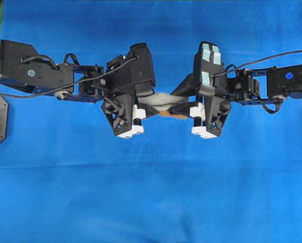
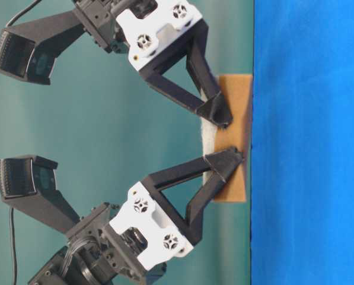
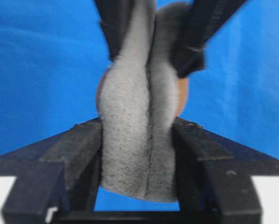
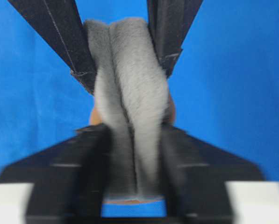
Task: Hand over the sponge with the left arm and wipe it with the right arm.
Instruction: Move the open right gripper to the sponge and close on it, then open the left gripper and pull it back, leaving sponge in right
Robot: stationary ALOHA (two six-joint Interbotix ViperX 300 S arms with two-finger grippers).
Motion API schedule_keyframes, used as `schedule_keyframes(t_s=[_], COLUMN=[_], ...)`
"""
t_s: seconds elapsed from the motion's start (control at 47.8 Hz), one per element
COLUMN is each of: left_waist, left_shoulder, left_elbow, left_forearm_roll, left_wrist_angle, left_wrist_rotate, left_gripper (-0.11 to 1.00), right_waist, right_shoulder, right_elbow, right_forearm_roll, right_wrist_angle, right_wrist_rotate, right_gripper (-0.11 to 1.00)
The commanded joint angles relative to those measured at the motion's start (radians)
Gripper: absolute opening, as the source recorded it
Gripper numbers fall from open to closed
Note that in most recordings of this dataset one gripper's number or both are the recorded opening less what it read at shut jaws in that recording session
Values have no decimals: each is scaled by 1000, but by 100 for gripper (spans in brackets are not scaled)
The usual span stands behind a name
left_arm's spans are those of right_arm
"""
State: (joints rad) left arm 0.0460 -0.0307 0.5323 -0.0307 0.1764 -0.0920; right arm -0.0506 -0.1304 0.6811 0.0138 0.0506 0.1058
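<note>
Sponge handover, caught right in the middle

Sponge (image 1: pixel 163 105) is hanging in mid-air above the blue cloth (image 1: pixel 151 192), stretched between the two arms, not resting on anything. Left gripper (image 1: pixel 149 104) is clamped on one end, and you can see the grey pile bulging and creased between its fingers (image 3: pixel 78 154) in the left wrist view. Right gripper (image 1: pixel 183 105), the one with the teal tape patches (image 1: pixel 210 54), has its jaws pinched on the other end too; that wrist view is a bit smeared, but the fuzz is clearly squeezed in between.

So my read: pickup is done, and the pass is about halfway, with both claws on it at once. What's left is the left one letting go, then the whole wiping part, which hasn't started.

Orientation: long axis runs straight from one gripper to the other, left to right from overhead. It's folded along that line, grey side bunched up, orange-brown backing (image 2: pixel 235 107) facing the cloth.
</note>
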Motion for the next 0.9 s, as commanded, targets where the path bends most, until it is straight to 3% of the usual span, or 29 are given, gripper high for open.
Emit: schedule_keyframes(t_s=[0.0,0.063,0.335,0.461,0.523,0.67,0.879], left_waist=[-3,-3,-3,-6,-11,-25,-32], left_shoulder=[-15,-15,-34,-77,-101,-179,-299], left_elbow=[-11,-11,-3,34,63,155,287], left_forearm_roll=[3,3,3,5,5,5,5], left_wrist_angle=[-5,-5,-18,-75,-129,-245,-336], left_wrist_rotate=[-2,0,0,6,21,60,60], left_gripper=[35,32,34,71,80,77,78], right_waist=[-2,-2,-2,0,2,2,2], right_shoulder=[-21,-28,-44,-55,-64,-86,-110], right_elbow=[-20,-20,-12,-3,3,25,52], right_forearm_roll=[-6,-8,-8,-8,-8,-8,-8], right_wrist_angle=[-2,3,28,31,31,31,28], right_wrist_rotate=[-3,-5,2,2,2,2,3], right_gripper=[30,20,20,20,20,20,20])
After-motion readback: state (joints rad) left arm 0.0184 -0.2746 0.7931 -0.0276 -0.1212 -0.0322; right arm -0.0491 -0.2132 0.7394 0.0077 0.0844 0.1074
